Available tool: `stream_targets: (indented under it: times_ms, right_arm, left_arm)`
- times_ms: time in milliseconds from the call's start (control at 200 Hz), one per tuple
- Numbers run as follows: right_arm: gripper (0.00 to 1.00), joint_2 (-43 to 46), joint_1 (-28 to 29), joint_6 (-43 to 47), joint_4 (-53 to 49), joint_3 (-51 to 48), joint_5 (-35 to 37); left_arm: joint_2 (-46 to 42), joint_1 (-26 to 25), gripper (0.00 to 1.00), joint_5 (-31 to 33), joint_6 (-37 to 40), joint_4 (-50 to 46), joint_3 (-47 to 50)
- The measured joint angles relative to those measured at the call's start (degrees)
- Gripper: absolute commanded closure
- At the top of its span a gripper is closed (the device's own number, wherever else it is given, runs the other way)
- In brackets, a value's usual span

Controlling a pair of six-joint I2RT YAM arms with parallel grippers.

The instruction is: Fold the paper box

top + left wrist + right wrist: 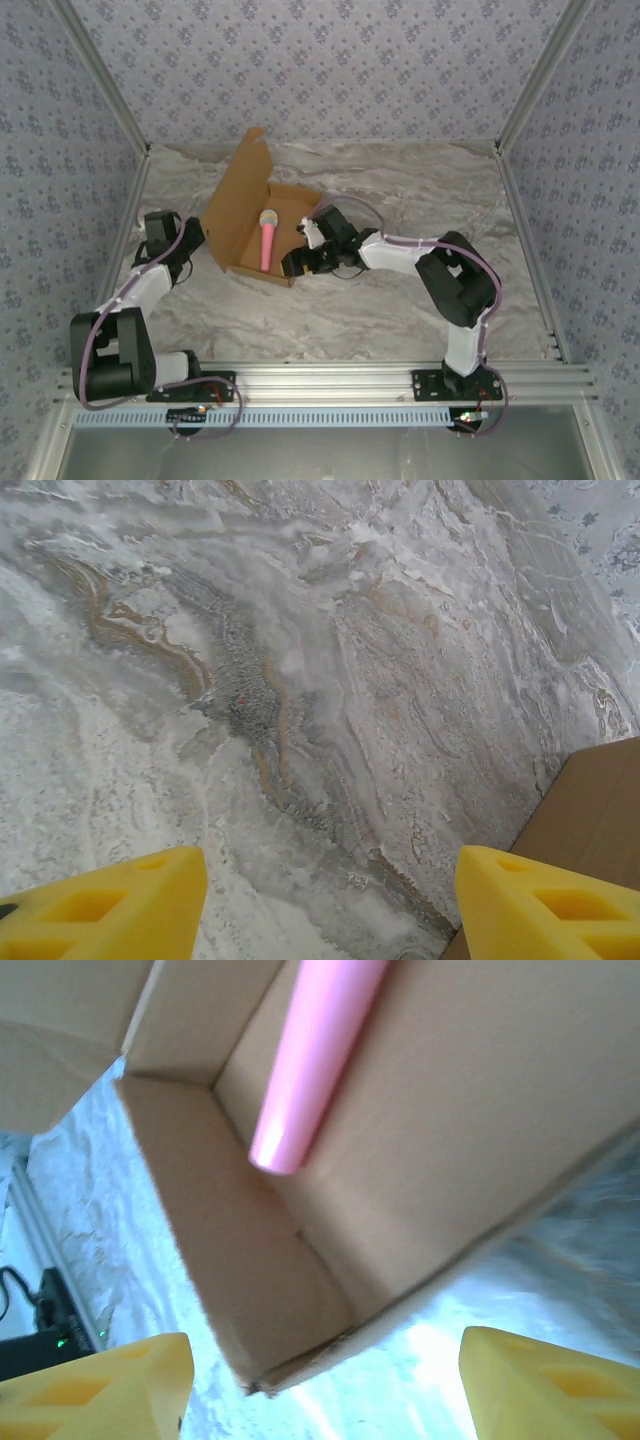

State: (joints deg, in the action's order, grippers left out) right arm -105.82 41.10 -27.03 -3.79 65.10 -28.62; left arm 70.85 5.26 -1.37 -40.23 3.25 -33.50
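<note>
The box [245,215] sits on the table [400,310], left of centre. It is plain brown cardboard, a shallow tray with its lid standing open and leaning away to the back-left. A pink microphone [267,240] lies inside (pale head toward the back). From above, the left end effector [188,240] is just beside the box's left edge and the right end effector [298,262] is at its near right corner. The left wrist view adds that its yellow fingers [100,905] stand apart over bare marble, with a sliver of cardboard at the right. The right wrist view looks into the tray, showing the inner walls and the microphone's rounded pink end. Its own fingers [100,1385] are spread either side of the tray's corner, gripping nothing.
</note>
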Motion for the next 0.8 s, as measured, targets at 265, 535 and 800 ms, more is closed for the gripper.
stream_targets:
  times_ms: [265,535,800]
  right_arm:
    - [0.27,-1.6,-8.5,9.6,-4.2,13.2,9.5]
    - [0.27,-14.8,-11.3,15.8,-8.2,28.1,15.4]
    - [0.27,-23.3,-10.5,21.6,-14.0,36.7,18.4]
  left_arm:
    - [-3.3,0.0,0.32,1.8,0.0,-0.1,3.5]
    - [-5.1,0.0,0.30,-0.7,0.1,-0.7,5.9]
    - [-6.4,0.0,0.29,-3.4,0.2,-1.9,7.6]
